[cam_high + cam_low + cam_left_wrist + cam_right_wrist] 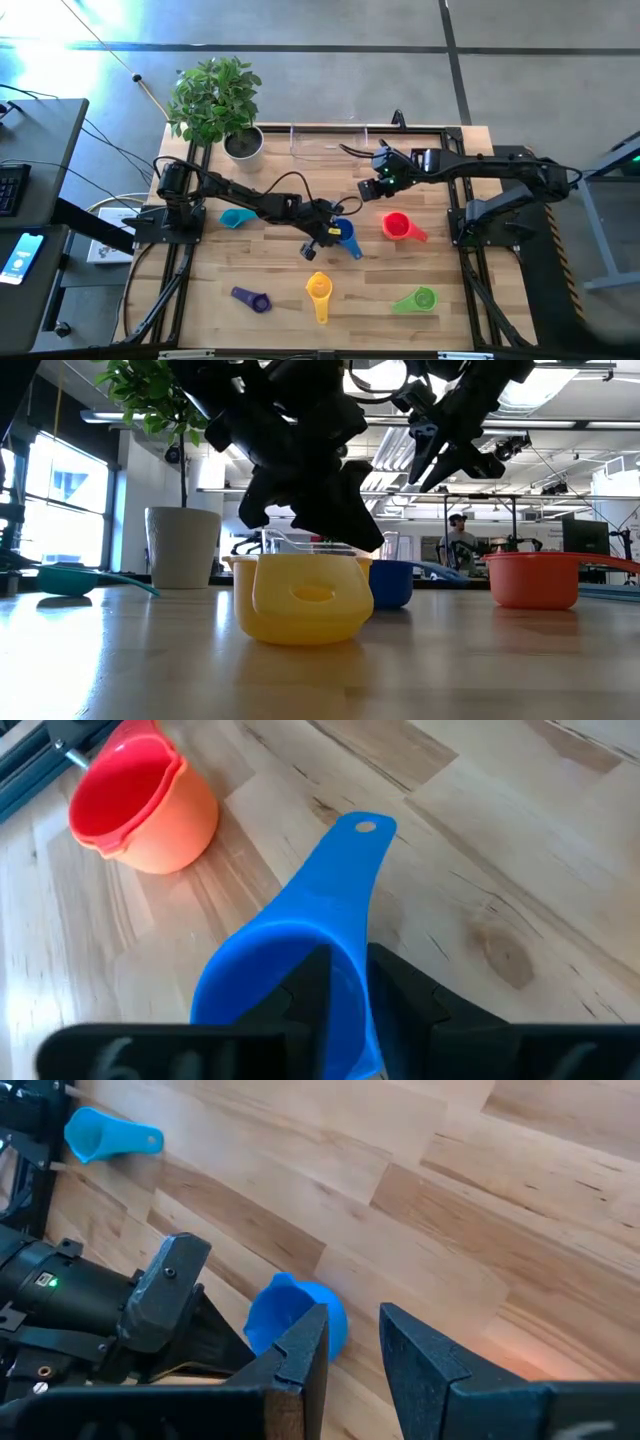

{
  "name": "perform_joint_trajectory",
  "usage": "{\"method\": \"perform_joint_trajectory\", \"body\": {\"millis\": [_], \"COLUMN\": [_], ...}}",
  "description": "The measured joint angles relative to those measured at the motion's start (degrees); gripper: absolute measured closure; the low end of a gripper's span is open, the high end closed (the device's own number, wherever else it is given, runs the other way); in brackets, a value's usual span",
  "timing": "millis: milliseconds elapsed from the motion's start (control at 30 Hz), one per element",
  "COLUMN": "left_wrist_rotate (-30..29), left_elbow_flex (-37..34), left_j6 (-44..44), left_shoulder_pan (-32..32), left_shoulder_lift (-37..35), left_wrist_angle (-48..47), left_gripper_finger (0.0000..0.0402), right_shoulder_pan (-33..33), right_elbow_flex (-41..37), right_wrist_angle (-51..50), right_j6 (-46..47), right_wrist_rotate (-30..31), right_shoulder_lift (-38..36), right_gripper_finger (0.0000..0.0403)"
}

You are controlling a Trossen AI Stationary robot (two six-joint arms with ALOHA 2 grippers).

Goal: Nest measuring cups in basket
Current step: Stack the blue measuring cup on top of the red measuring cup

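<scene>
Front row: the purple cup (pixel 251 298), the yellow cup (pixel 319 291) and the green cup (pixel 417 299) are lying along the near edge of the table (pixel 270 260), well apart from one another and each holding nothing that can be seen.
Yellow cup, low view: it is sitting upright closest to the camera, its handle hole facing outward (the blue cup (pixel 391 582) is peeking out just behind it).
Left gripper (pixel 335 232): it is reaching to the table's middle, with one finger inside the blue cup's bowl and the other outside, the wall standing between them; whether they are pressing it cannot be told.
Blue cup: it is resting on the wood, handle pointing away from the arm.
Nested pair: the red cup (pixel 396 224) is sitting inside the orange cup (pixel 411 232), right of the blue one.
Teal cup (pixel 237 218): it is lying alone to the left, beside the left arm.
Right gripper (pixel 377 186): it is hovering above the table beyond the blue cup, fingers parted by a narrow gap, holding nothing.
Basket (pixel 328 141): it is standing at the far edge, no cup showing inside it.
Plant pot (pixel 243 143): it is holding a leafy plant, just left of the basket.
</scene>
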Motion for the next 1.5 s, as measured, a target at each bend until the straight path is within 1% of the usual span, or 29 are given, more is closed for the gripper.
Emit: {"method": "perform_joint_trajectory", "body": {"millis": [100, 267, 400, 567, 633, 700, 767, 833, 900, 967, 1033, 1100, 1167, 1233, 1300, 1500], "left_wrist_rotate": [-0.9, -6.3, -7.9, -8.9, -10.8, -13.1, -16.0, -19.4, -22.8, -24.3, -24.8, -24.6, -24.6, -24.5, -24.4, -24.3], "left_elbow_flex": [0.0, 0.1, 0.0, 0.0, 0.1, 0.0, 0.1, 0.0, 0.1, -0.1, 0.1, -0.1, 0.1, -0.1, 0.0, 0.0], "left_j6": [-3.2, -8.0, -11.9, -16.1, -17.0, -17.8, -18.2, -19.0, -19.7, -21.2, -23.5, -25.8, -27.4, -28.0, -28.2, -29.0], "left_shoulder_pan": [0.2, 0.7, 1.8, 3.6, 4.0, 4.6, 5.1, 5.9, 6.8, 8.0, 9.0, 10.1, 10.7, 11.4, 11.6, 11.8], "left_shoulder_lift": [0.0, -1.9, -5.4, -10.8, -12.4, -14.3, -15.3, -16.4, -16.9, -18.0, -18.6, -20.0, -20.7, -21.9, -22.5, -24.1], "left_wrist_angle": [-0.3, -1.7, -5.7, -14.4, -16.2, -20.0, -20.8, -23.4, -23.5, -26.1, -26.6, -30.4, -29.9, -32.7, -31.8, -33.4], "left_gripper_finger": [0.0327, 0.0322, 0.0329, 0.0337, 0.0339, 0.0339, 0.0339, 0.0338, 0.0337, 0.0337, 0.0337, 0.0337, 0.0337, 0.0339, 0.0341, 0.0343], "right_shoulder_pan": [0.0, 0.0, 0.0, 0.5, 1.2, 2.1, 2.8, 3.7, 4.3, 4.9, 5.4, 6.0, 6.5, 7.2, 7.7, 8.9], "right_elbow_flex": [0.0, 0.0, 0.0, 0.0, 0.1, 0.1, 0.0, 0.1, 0.1, 0.1, 0.1, 0.1, 0.1, 0.1, 0.1, 0.1], "right_wrist_angle": [0.0, 2.3, 4.6, 5.5, 5.8, 7.0, 7.3, 10.7, 11.6, 14.4, 14.6, 15.4, 15.2, 15.5, 14.7, 16.1], "right_j6": [-0.6, -3.7, -5.9, -9.5, -10.7, -11.1, -11.9, -13.5, -14.8, -15.2, -15.2, -15.5, -15.6, -15.6, -15.9, -16.7], "right_wrist_rotate": [0.0, -0.2, -0.2, -0.3, 0.4, 2.1, 2.9, 3.2, 3.5, 3.5, 3.6, 3.6, 3.4, 3.0, 2.9, 2.8], "right_shoulder_lift": [0.0, 0.0, -0.1, 0.1, 0.4, 1.2, 1.9, 3.3, 4.8, 6.6, 8.4, 10.1, 11.5, 12.9, 13.7, 16.1], "right_gripper_finger": [0.0318, 0.0309, 0.0281, 0.0242, 0.0232, 0.0229, 0.0229, 0.0230, 0.0231, 0.0231, 0.0231, 0.0231, 0.0231, 0.0231, 0.0231, 0.0231]}}
